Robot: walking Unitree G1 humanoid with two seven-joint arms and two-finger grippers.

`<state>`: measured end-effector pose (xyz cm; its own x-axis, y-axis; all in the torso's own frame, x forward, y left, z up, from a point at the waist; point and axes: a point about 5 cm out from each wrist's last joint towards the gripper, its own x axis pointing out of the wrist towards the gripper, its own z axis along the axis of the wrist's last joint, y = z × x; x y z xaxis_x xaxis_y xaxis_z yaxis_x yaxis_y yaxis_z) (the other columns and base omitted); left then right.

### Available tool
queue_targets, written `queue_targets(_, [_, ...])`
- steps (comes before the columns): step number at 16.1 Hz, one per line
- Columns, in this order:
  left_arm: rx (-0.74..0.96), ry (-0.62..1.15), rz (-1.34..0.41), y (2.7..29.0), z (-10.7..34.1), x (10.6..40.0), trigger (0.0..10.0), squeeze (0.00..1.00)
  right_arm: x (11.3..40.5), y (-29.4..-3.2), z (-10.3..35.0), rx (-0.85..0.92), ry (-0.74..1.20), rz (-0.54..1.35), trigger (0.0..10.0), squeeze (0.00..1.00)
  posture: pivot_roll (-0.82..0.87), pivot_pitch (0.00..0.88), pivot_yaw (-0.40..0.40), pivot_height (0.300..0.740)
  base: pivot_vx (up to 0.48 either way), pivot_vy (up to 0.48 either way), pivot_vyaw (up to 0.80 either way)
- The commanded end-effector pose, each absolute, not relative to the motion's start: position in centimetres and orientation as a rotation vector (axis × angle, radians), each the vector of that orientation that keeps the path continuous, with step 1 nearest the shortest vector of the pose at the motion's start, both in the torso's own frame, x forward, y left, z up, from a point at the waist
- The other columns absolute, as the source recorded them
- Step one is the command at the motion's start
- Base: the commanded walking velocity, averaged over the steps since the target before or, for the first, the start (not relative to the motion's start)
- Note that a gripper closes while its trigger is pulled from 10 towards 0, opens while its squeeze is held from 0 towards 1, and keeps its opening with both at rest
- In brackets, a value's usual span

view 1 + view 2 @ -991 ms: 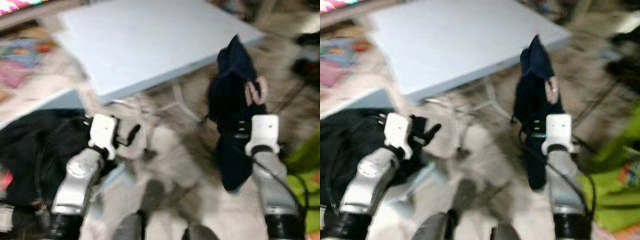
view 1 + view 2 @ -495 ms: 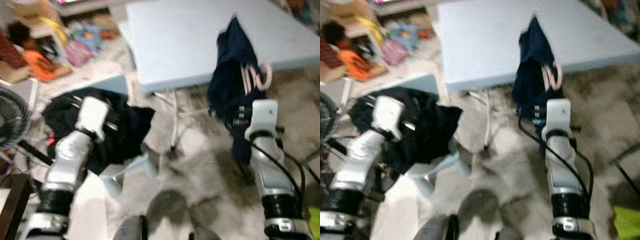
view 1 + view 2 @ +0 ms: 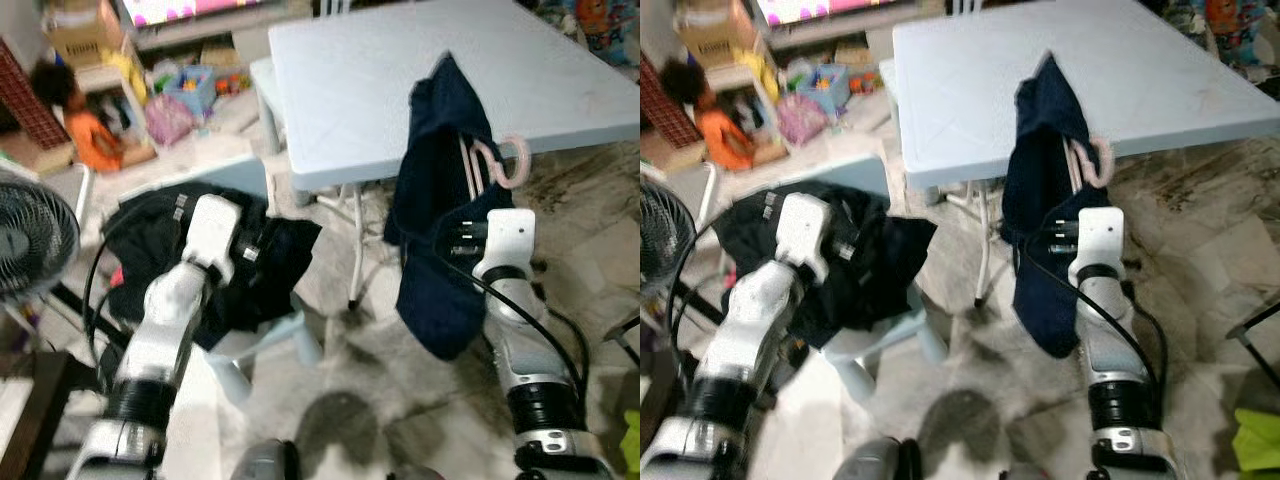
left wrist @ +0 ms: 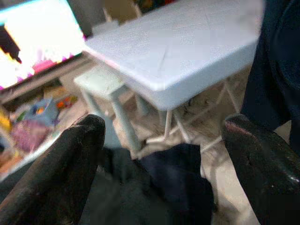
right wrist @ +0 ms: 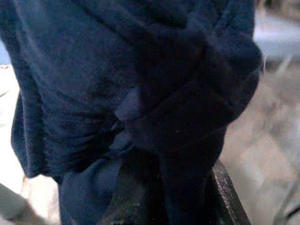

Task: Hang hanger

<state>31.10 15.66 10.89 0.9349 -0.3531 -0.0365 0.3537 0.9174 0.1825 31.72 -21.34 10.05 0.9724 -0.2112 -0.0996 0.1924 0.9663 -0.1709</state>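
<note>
The view has swung since a second ago (camera, not cargo): the right gripper (image 3: 468,235) jaws still clench the navy garment (image 3: 437,210) on its pink plastic hanger (image 3: 503,163) beside the pale blue table (image 3: 400,70); left gripper (image 4: 164,154) jaws released. No rail seen yet.

Head views: I read even, diffuse indoor light, mild softness overall. The pale table (image 3: 400,80) is bright without hard glare. Soft shadows on the floor (image 3: 340,410). Left wrist view: screen (image 4: 33,42) blown out, black fingers (image 4: 70,168) defocused. Right wrist view dim, garment (image 5: 117,79) close and blurred.

Pale blue table (image 3: 400,80) on mottled grey floor (image 3: 600,250).
</note>
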Motion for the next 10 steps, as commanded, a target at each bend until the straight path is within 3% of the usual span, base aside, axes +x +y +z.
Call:
queue_targets(1, [0.190, 0.016, -0.409, 15.2, 10.5, 30.4, 10.0, 0.00, 31.9, -21.4, 10.7, -0.168, 0.078, -0.196, 10.0, 0.00, -0.05, 0.026, 0.098, 0.740, 0.000, -0.442, 0.00])
queue_targets(4, [0.196, 0.026, -0.411, 14.9, 10.0, 30.0, 10.0, 0.00, 31.7, -21.4, 10.2, -0.230, 0.105, -0.133, 10.0, 0.00, -0.04, 0.024, 0.062, 0.740, 0.000, -0.372, 0.00])
queue_targets(7, [0.175, 0.018, -0.385, 14.6, 10.1, 29.7, 10.0, 0.00, 32.9, -22.7, 13.5, -0.397, -0.012, -0.031, 10.0, 0.00, -0.03, 0.033, 0.012, 0.740, 0.000, -0.370, 0.00])
queue_targets(10, [0.226, 0.020, -0.400, 14.8, 9.9, 29.7, 10.0, 0.00, 34.0, -22.2, 15.0, -0.389, -0.073, 0.054, 10.0, 0.00, -0.03, 0.037, 0.010, 0.740, 0.000, -0.234, 0.00])
